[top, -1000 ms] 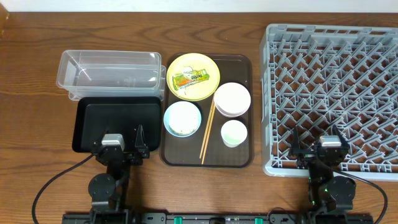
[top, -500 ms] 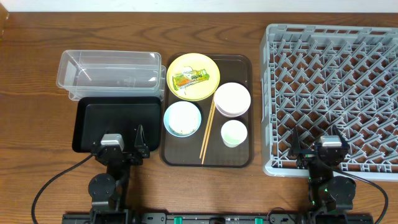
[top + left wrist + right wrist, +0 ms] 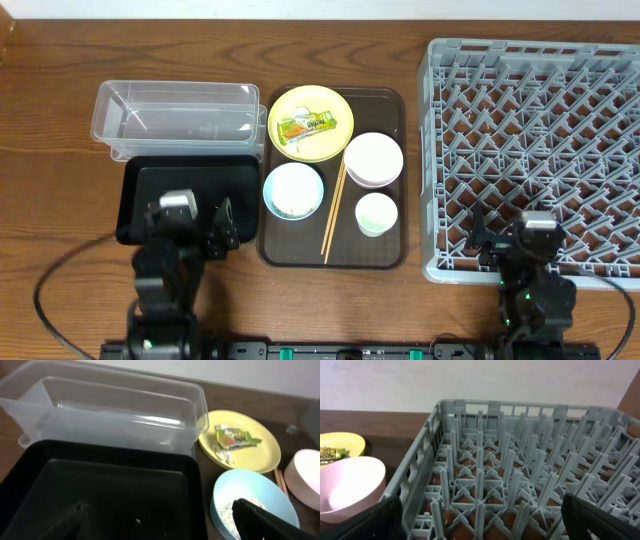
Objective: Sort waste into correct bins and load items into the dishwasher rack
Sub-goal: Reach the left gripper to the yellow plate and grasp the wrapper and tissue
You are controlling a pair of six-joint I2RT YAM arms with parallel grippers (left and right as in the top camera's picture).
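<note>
While the right pincer (image 3: 518, 243) barely stirs, the left pincer (image 3: 190, 222) has shifted over the black tray (image 3: 140, 182) — both apart.

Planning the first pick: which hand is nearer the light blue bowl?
Left. The left hand hovers over the black tray, just left of the light blue bowl. The right hand is over the dishwasher rack's near edge, across the serving tray from it.

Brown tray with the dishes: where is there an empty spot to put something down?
The dark brown serving tray is crowded: yellow round plate, white bowl, light blue bowl and small white cup sit close together. Bare patches: the near strip before blue bowl and cup, split by the thin wooden chopsticks, and the far right corner beside the plate.
</note>
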